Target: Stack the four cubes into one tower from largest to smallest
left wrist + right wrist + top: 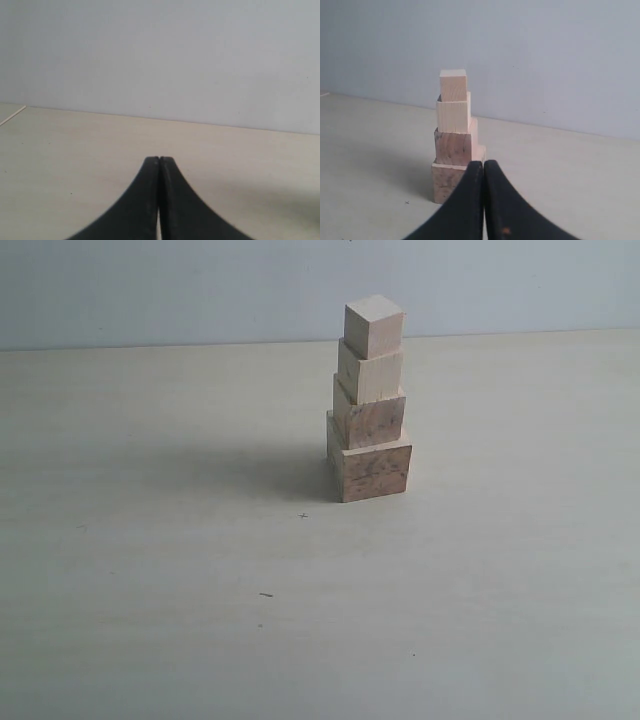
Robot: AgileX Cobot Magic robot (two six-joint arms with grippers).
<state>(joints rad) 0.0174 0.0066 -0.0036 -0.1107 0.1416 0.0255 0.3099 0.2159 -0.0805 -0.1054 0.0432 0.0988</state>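
Both are sitting clenched and empty: the left end effector [159, 160] is facing bare bench [60, 165], and the right end effector [483, 164] is facing the tower [454, 135] without touching it. The tower is standing right of centre toward the bench's far edge, largest cube [372, 472] at the bottom, smallest cube [374, 325] on top. The wall [150, 290] is rising just behind that edge; open bench is spreading left, right and near.

Exterior view: raised, angled down across pale beige counter [150, 620] toward grey-white wall [150, 290]; tapering tower of four light-wood cubes [369, 400] at mid-distance. Right wrist view: low, near-level, close to same tower, wall behind. Left wrist view: low, level, facing counter and wall.
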